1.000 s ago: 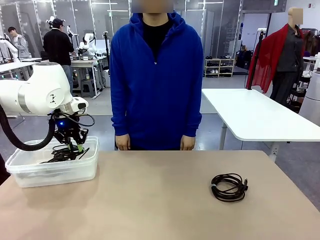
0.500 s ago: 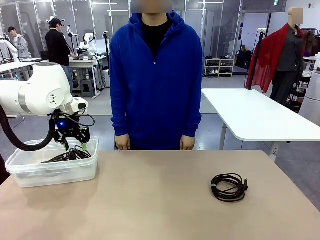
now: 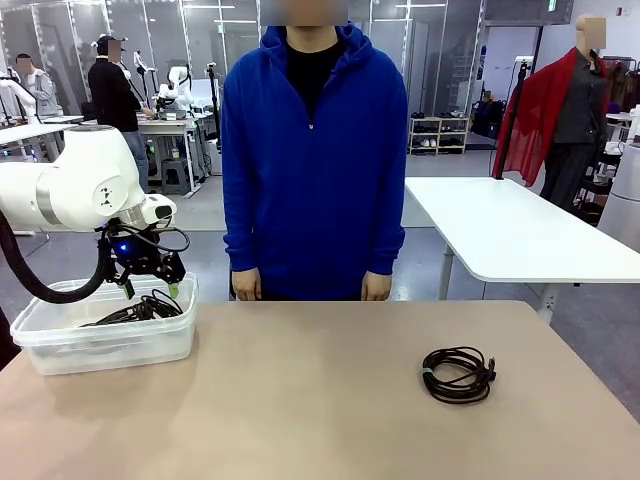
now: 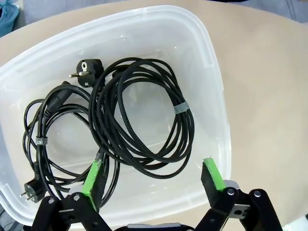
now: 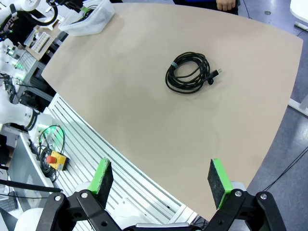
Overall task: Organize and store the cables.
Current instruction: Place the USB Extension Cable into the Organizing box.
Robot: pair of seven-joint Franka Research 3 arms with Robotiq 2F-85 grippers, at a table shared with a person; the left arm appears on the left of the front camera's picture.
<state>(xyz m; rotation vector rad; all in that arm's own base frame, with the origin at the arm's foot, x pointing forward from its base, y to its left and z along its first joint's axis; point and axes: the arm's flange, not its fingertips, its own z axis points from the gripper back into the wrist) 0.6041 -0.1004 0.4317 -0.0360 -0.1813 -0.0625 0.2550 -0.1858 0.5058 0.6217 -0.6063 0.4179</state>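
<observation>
Two coiled black cables lie in the clear plastic bin [image 4: 211,62]: a braided coil [image 4: 144,120] with a grey tie, and a thinner coil [image 4: 45,139] with a power plug [image 4: 86,69]. My left gripper [image 4: 153,175] hovers just above them, open, with nothing between its green pads. From the front, the left gripper [image 3: 150,288] hangs over the bin [image 3: 100,340] at the table's left. A third cable coil [image 3: 458,374] lies alone on the table's right half. In the right wrist view this coil [image 5: 190,73] sits far below my open right gripper [image 5: 160,178].
A person in a blue hoodie [image 3: 315,150] stands at the far edge, hands [image 3: 245,287] hanging near the tabletop. The tan table [image 3: 320,400] is bare between bin and coil. A white table [image 3: 520,235] stands behind on the right.
My left gripper has opened and risen slightly out of the bin, leaving the braided coil lying inside. The coil on the table has not moved.
</observation>
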